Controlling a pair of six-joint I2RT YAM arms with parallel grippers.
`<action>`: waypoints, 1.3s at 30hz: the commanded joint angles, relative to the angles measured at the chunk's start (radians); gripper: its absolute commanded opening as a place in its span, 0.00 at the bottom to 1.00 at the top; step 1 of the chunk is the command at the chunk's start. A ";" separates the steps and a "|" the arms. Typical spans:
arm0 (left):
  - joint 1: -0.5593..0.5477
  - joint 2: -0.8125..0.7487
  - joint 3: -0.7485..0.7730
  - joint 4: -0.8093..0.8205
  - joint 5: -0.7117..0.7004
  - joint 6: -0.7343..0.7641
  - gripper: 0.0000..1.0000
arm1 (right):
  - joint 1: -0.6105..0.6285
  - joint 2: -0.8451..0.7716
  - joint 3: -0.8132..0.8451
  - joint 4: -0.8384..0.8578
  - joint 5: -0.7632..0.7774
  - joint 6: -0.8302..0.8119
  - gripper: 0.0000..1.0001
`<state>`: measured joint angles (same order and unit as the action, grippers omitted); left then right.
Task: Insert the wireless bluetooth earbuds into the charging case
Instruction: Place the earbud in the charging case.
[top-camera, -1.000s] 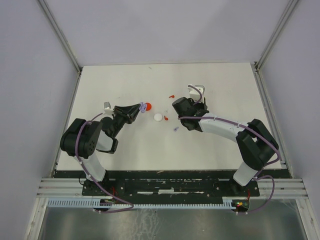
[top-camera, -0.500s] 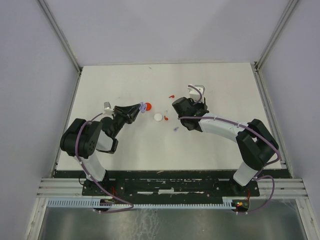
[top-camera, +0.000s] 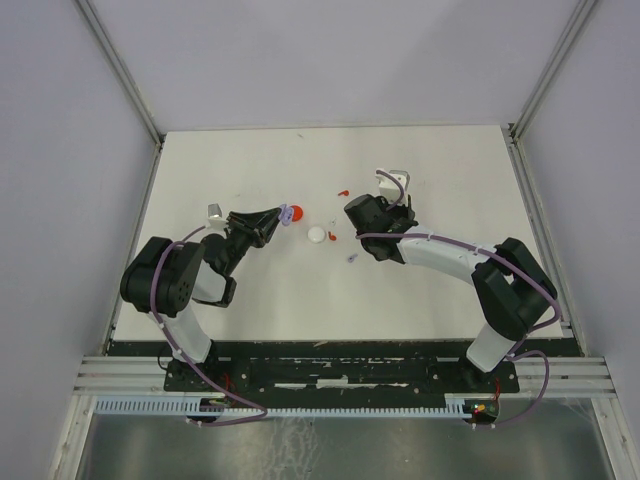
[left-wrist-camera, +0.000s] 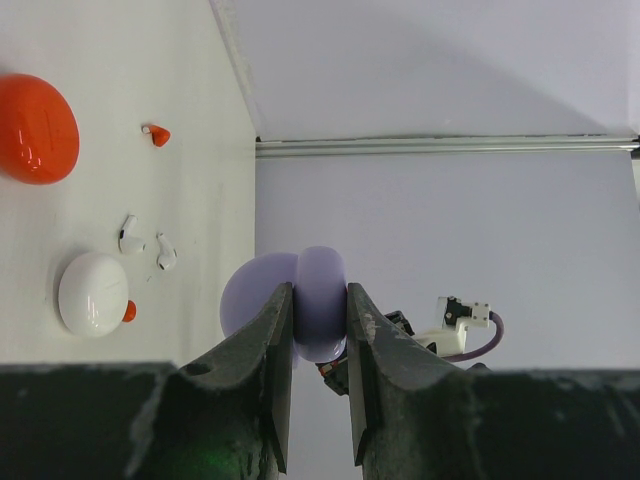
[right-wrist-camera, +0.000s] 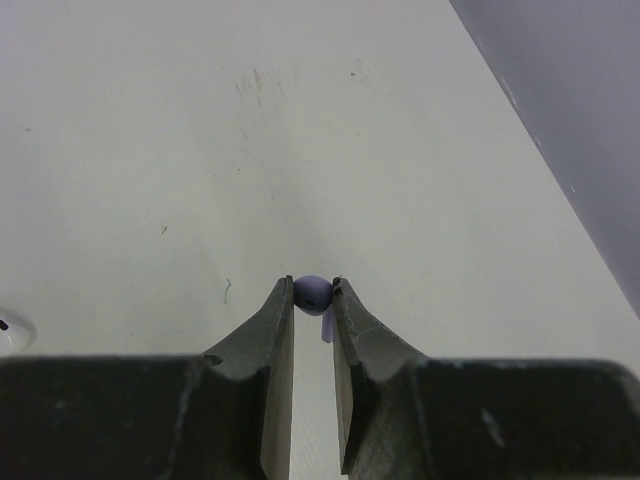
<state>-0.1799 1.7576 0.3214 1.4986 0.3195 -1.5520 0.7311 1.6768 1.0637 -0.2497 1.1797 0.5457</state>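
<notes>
Nothing is moving since before: left pincer is pinching the lavender case, right pincer is pinching a lavender earbud.

Lavender earbud, lavender case, both pinched

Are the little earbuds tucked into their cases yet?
Not yet; none shows inside a case. The left gripper holds the lavender case, and the right gripper pinches a lavender earbud. Two white earbuds and two red earbuds lie loose on the table near the white case and red case.
</notes>
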 joint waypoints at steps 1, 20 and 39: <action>0.000 0.002 0.008 0.075 0.013 -0.033 0.04 | -0.004 -0.003 0.044 -0.002 0.047 0.013 0.01; -0.011 0.014 0.023 0.068 0.018 -0.037 0.03 | -0.004 -0.031 0.014 0.106 -0.007 -0.044 0.01; -0.204 0.100 0.145 0.036 -0.016 -0.120 0.03 | 0.008 -0.046 -0.060 0.825 -0.846 -0.435 0.01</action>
<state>-0.3729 1.8515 0.4343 1.4975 0.3149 -1.6421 0.7330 1.6081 0.9657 0.4118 0.5209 0.1837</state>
